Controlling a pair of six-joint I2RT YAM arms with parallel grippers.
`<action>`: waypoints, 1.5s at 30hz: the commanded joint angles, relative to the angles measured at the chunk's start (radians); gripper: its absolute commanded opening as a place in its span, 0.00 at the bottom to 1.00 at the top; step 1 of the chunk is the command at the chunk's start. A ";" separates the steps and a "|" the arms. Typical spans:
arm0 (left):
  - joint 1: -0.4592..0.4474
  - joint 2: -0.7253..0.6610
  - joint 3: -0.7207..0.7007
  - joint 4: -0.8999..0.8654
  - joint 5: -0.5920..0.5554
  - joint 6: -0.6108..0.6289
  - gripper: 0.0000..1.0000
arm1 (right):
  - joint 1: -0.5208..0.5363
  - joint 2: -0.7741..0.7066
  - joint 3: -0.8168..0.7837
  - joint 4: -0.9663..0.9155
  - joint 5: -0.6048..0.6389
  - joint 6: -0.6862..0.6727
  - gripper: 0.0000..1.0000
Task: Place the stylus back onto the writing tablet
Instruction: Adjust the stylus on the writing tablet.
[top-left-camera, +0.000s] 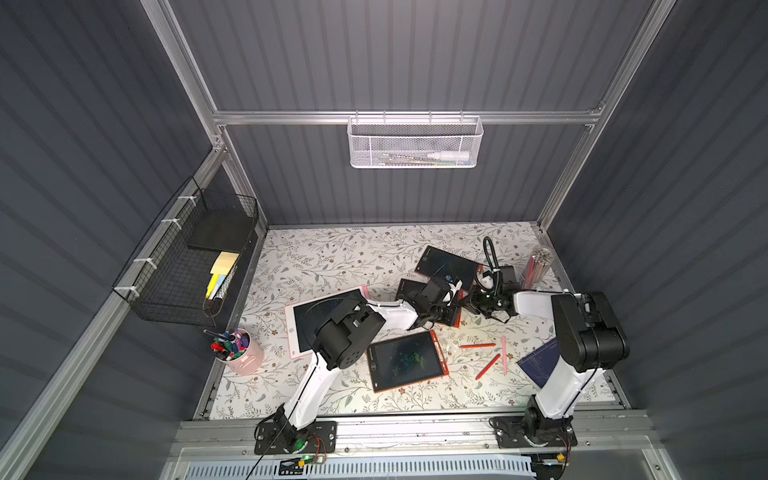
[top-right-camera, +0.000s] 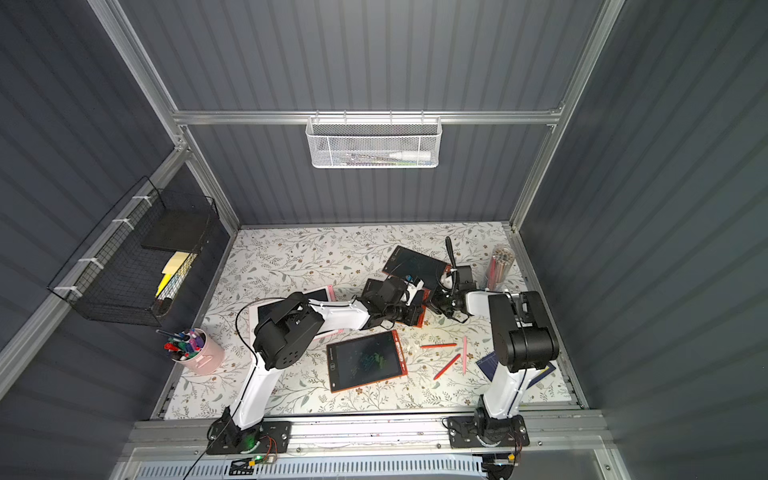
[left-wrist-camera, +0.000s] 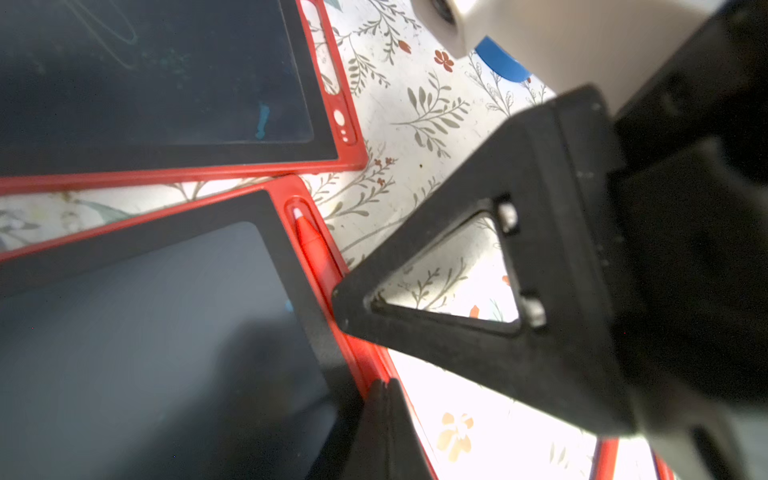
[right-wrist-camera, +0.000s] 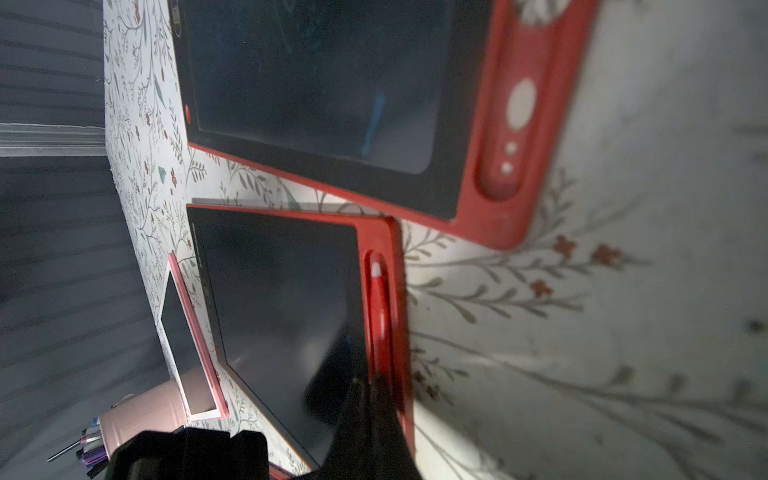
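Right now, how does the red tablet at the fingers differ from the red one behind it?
The nearer red tablet holds a red stylus in its side slot; the farther red tablet has an empty slot. The nearer screen looks almost blank; the farther shows a clear blue mark. The shut left fingers and right fingers sit at the nearer tablet's slot, none at the farther. Both have red frames and dark screens.

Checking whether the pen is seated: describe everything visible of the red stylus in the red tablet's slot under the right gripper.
The red stylus is a slim, plastic-looking pen with a white tip, lying in the side slot of the red-framed tablet. Its tip sits near the slot's rounded end. Its rear is hidden under the shut right gripper, whose tips seem to press on it. Whether it is fully seated cannot be told.
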 joint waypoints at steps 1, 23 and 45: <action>-0.006 -0.029 -0.010 -0.033 -0.008 0.001 0.00 | 0.008 0.019 0.006 -0.019 0.014 -0.014 0.07; -0.007 -0.044 -0.033 -0.015 0.000 0.003 0.00 | 0.012 0.018 0.017 -0.084 0.090 -0.039 0.06; -0.006 -0.055 -0.064 -0.009 0.008 -0.008 0.00 | 0.018 -0.031 0.042 -0.102 0.068 -0.044 0.05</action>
